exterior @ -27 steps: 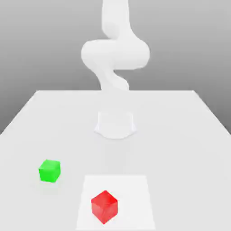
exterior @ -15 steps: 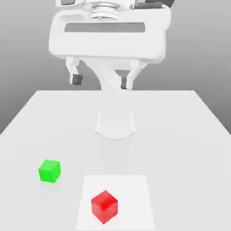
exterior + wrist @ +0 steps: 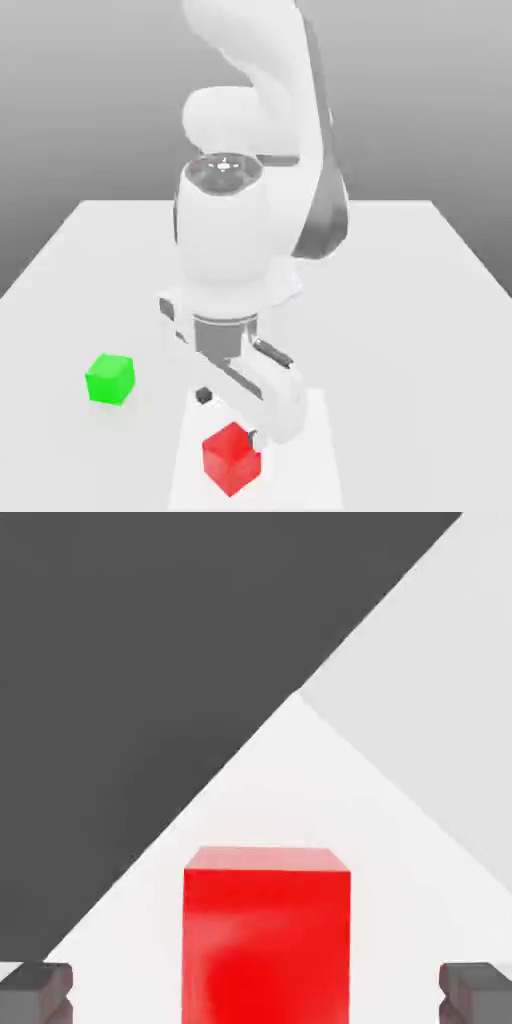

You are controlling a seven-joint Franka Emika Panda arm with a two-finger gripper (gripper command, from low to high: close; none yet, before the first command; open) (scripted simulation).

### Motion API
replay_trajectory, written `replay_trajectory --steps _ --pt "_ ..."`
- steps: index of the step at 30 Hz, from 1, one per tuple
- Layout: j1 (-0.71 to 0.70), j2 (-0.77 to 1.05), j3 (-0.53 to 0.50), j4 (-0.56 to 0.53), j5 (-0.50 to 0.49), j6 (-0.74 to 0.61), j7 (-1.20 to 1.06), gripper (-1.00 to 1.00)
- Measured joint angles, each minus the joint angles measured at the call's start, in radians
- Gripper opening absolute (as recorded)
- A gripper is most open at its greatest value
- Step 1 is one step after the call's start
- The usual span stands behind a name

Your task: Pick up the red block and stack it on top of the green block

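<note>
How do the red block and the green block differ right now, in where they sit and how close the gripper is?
The red block sits on a paler square patch of the table, while the green block sits on the plain surface toward the exterior view's left. The open gripper straddles the red block in the hand view; the green block stands apart from the arm. Both look like plain cubes of similar size, resting flat.

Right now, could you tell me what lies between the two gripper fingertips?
In the hand view, the red block sits between the open gripper's fingertips, with bare gaps on both sides.

Bright, even, soft light; faint shadows, edges slightly blurred, perhaps from rendering.
</note>
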Motion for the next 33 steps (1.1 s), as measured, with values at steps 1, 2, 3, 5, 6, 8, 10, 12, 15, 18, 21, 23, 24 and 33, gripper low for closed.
replay_trajectory --steps 1,2,3,5,6,8,10,12,15,18,21,23,24,33 --pt "0.011 0.036 -0.014 0.005 -0.012 0.030 0.010 0.00" --pt "0.023 0.069 -0.028 0.010 -0.022 0.057 0.018 -1.00" --pt "0.023 0.069 -0.028 0.010 -0.022 0.057 0.018 -1.00" --pt "0.023 0.069 -0.028 0.010 -0.023 0.058 0.018 -1.00" --pt "0.023 0.069 -0.028 0.010 -0.023 0.058 0.018 -1.00" --pt "0.028 0.085 -0.034 0.012 -0.029 0.072 0.023 -1.00" --pt "0.018 0.051 -0.021 0.007 -0.015 0.044 0.013 -1.00" --pt "0.006 -0.012 -0.003 -0.003 0.012 -0.009 -0.007 -1.00" --pt "-0.015 -0.115 -0.006 -0.033 0.044 -0.084 -0.031 -1.00" --pt "-0.138 -0.216 -0.085 -0.114 0.043 -0.108 -0.028 -1.00" --pt "-0.267 -0.322 -0.140 -0.202 0.052 -0.123 -0.033 -1.00" --pt "-0.313 -0.395 -0.185 -0.262 0.069 -0.133 -0.044 -1.00" --pt "-0.327 -0.403 -0.201 -0.280 0.075 -0.122 -0.048 -1.00" --pt "-0.336 -0.203 -0.211 -0.289 0.125 0.088 -0.082 1.00"
